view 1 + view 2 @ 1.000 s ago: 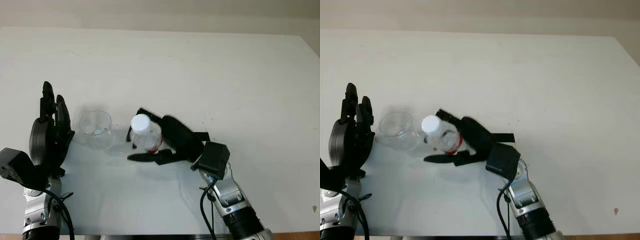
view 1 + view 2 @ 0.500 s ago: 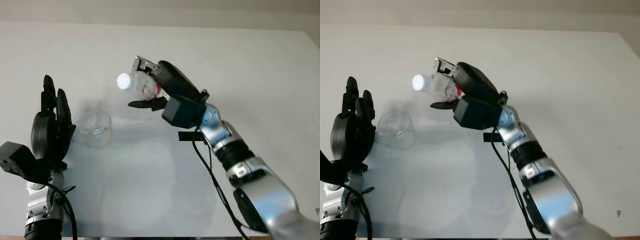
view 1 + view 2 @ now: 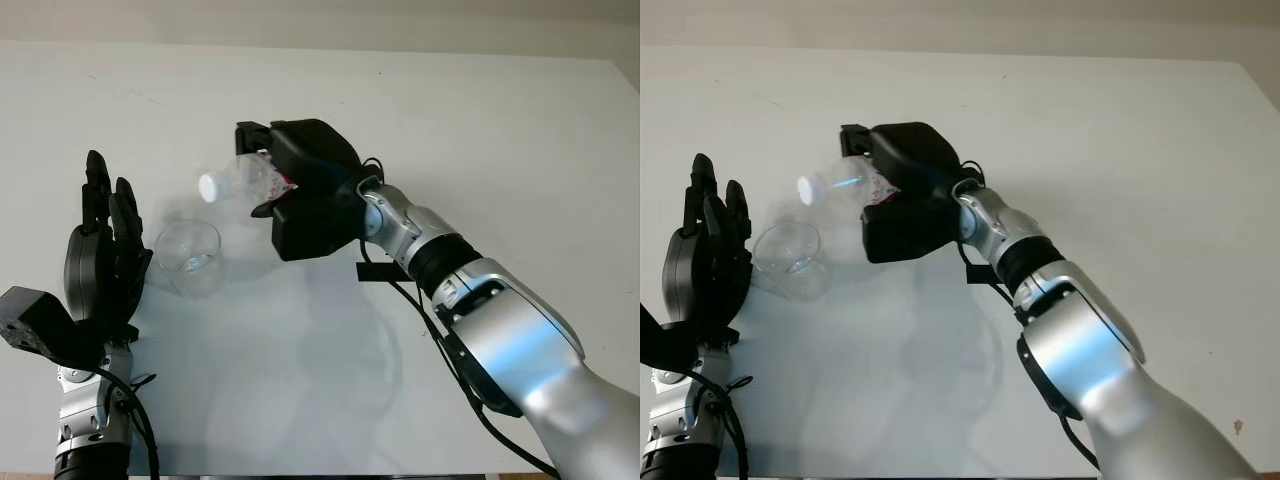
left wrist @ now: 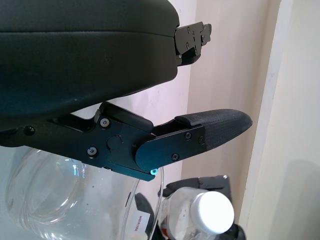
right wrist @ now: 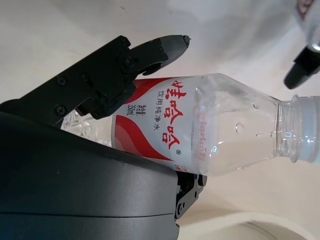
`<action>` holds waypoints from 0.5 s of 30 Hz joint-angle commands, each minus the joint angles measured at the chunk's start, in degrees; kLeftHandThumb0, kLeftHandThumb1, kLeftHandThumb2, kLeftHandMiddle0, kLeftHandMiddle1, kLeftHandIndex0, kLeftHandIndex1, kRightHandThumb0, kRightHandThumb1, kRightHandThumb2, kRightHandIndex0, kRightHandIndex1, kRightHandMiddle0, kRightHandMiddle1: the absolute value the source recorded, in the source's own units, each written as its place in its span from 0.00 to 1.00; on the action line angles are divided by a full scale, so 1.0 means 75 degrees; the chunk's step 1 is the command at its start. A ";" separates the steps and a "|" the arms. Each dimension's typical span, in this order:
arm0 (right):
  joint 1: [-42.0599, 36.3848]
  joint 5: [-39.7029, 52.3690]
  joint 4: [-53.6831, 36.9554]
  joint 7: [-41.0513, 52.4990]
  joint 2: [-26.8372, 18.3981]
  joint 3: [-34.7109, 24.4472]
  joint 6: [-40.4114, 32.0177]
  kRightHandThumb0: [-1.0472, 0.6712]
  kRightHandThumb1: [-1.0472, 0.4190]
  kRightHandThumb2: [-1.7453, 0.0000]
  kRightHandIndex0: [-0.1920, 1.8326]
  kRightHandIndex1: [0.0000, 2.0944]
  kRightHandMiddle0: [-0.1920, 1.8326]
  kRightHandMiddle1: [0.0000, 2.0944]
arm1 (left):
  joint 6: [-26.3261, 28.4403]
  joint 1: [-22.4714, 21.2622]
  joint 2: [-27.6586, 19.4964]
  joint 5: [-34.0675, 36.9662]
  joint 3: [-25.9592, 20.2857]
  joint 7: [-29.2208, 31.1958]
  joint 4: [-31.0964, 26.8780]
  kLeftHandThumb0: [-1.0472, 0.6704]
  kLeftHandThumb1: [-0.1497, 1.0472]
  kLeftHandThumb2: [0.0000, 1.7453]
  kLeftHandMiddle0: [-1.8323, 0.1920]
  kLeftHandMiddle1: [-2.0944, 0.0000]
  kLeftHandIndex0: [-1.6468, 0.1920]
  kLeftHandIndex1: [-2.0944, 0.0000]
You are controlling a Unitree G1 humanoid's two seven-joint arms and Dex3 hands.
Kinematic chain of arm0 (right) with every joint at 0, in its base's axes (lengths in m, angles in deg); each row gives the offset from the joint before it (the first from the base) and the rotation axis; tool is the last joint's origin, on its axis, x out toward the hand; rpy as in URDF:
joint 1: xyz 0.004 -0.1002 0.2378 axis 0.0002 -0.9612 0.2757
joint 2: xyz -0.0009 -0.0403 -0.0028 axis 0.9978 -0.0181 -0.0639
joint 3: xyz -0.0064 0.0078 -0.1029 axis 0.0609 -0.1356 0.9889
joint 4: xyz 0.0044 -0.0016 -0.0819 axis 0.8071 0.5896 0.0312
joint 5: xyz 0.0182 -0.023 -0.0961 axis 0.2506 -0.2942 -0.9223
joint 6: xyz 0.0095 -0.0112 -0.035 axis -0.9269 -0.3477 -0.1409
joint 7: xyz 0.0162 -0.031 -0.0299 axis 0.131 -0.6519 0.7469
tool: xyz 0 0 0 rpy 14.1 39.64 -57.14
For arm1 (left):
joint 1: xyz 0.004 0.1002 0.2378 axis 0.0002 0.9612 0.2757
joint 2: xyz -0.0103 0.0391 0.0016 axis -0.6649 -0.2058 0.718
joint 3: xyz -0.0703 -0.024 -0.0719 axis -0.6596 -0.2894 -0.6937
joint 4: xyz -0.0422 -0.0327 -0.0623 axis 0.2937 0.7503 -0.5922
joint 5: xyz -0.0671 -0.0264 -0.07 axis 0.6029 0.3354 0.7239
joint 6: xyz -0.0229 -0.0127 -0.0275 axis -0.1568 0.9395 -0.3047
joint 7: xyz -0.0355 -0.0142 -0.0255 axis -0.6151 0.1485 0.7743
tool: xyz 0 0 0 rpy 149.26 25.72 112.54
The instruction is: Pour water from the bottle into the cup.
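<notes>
The right hand (image 3: 290,185) is held raised above the white desk (image 3: 480,130), its arm stretched forward and across toward the left, with the black fingers closed around the clear plastic water bottle with a red-and-white label (image 3: 250,180). The bottle is gripped at its labelled middle and is tipped nearly onto its side, the white cap (image 3: 210,186) still on and pointed away from the hand toward the left hand. The clear, round plastic cup (image 3: 190,255) is set on the desk below and just beyond the capped end, not touched by the bottle. The left hand (image 3: 100,270) is held upright and open just beside the cup, on the side away from the right hand, with nothing grasped.

Compared with half a second earlier, the bottle has been brought lower and further toward the cup, and tilted more; the left hand and cup have stayed put. The desk is plain white, with a pale wall (image 3: 320,20) behind its far edge.
</notes>
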 commanded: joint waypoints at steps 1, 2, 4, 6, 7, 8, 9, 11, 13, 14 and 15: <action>0.0241 -0.0087 0.0056 -0.0190 0.0060 0.0116 0.0118 0.39 0.00 0.84 0.62 1.00 0.41 1.00 | 0.0037 0.0167 0.0105 -0.0028 0.0043 -0.0033 0.0017 0.15 1.00 0.39 0.99 0.98 1.00 0.99; 0.0258 -0.0107 0.0070 -0.0236 0.0071 0.0145 0.0148 0.39 0.00 0.84 0.62 1.00 0.41 1.00 | 0.0027 0.0160 0.0103 -0.0026 0.0043 -0.0021 0.0035 0.15 1.00 0.39 0.99 0.98 1.00 0.99; 0.0282 -0.0136 0.0084 -0.0342 0.0080 0.0194 0.0204 0.39 0.00 0.84 0.62 1.00 0.41 1.00 | 0.0002 0.0148 0.0112 -0.0015 0.0033 -0.0013 0.0065 0.15 1.00 0.39 0.99 0.98 1.00 0.99; 0.0302 -0.0103 0.0095 -0.0368 0.0079 0.0205 0.0293 0.39 0.00 0.84 0.63 1.00 0.42 1.00 | -0.0009 0.0138 0.0097 -0.0025 0.0027 -0.0006 0.0105 0.15 1.00 0.39 1.00 0.98 1.00 1.00; 0.0311 -0.0093 0.0095 -0.0379 0.0078 0.0209 0.0331 0.39 0.00 0.84 0.63 1.00 0.42 1.00 | -0.0016 0.0137 0.0090 -0.0032 0.0027 0.0001 0.0113 0.15 1.00 0.39 1.00 0.98 1.00 1.00; 0.0331 -0.0113 0.0090 -0.0419 0.0077 0.0228 0.0356 0.39 0.00 0.84 0.64 1.00 0.43 1.00 | -0.0024 0.0134 0.0085 -0.0034 0.0029 0.0013 0.0123 0.15 1.00 0.39 1.00 0.98 1.00 1.00; 0.0356 -0.0139 0.0084 -0.0432 0.0071 0.0256 0.0365 0.39 0.00 0.84 0.64 1.00 0.43 1.00 | -0.0021 0.0135 0.0086 -0.0039 0.0034 0.0013 0.0117 0.15 1.00 0.39 1.00 0.98 1.00 1.00; 0.0402 -0.0293 0.0056 -0.0652 0.0022 0.0389 0.0470 0.39 0.00 0.84 0.65 1.00 0.45 1.00 | 0.0009 0.0147 0.0083 -0.0053 0.0046 0.0003 0.0080 0.16 1.00 0.39 1.00 0.98 1.00 1.00; 0.0451 -0.0405 0.0050 -0.0774 -0.0020 0.0483 0.0575 0.39 0.00 0.84 0.66 1.00 0.46 1.00 | 0.0045 0.0161 0.0081 -0.0085 0.0051 -0.0041 0.0038 0.15 1.00 0.39 1.00 0.98 1.00 1.00; 0.0481 -0.0482 0.0044 -0.0869 -0.0045 0.0546 0.0616 0.39 0.00 0.83 0.66 1.00 0.47 1.00 | 0.0064 0.0169 0.0078 -0.0087 0.0043 -0.0056 0.0022 0.15 1.00 0.39 1.00 0.98 1.00 1.00; 0.0523 -0.0644 0.0027 -0.1076 -0.0092 0.0675 0.0654 0.39 0.00 0.83 0.66 1.00 0.47 1.00 | 0.0080 0.0178 0.0072 -0.0079 0.0033 -0.0060 0.0011 0.15 1.00 0.39 1.00 0.98 1.00 1.00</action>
